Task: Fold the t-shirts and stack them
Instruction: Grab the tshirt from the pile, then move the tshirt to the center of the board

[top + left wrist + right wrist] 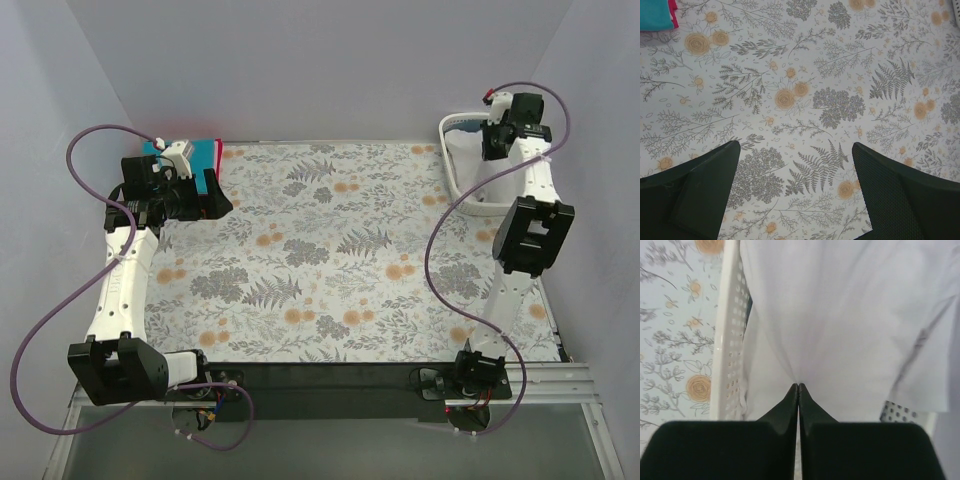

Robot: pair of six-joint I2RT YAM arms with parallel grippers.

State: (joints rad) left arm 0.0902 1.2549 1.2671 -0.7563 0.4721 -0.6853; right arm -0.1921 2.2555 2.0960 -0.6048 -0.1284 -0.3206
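We find the white slatted basket (pixel 730 315) at the far right corner of the table, and the white t-shirt (pixel 840 315) fills most of its inside that we can see. The right gripper (pixel 798 386) reaches down into the basket with its two fingers pressed tip to tip. The white cloth draws into creases that run straight to those tips, so we read the claw as clamped on the white t-shirt. A thin dark strip shows between the basket wall and the white cloth, but we cannot tell what it is.

Well apart, at the far left corner, the teal t-shirt (pixel 654 12) lies outside any container on the floral tablecloth (pixel 330 250). The red t-shirt (pixel 674 14) peeks out along its edge. Together they look like a small folded pile, though we cannot say for sure which lies on top.

The left gripper (pixel 795 146) hangs just beside this pile, over the bare cloth. Its fingers are spread wide apart, with only the flower pattern between them.
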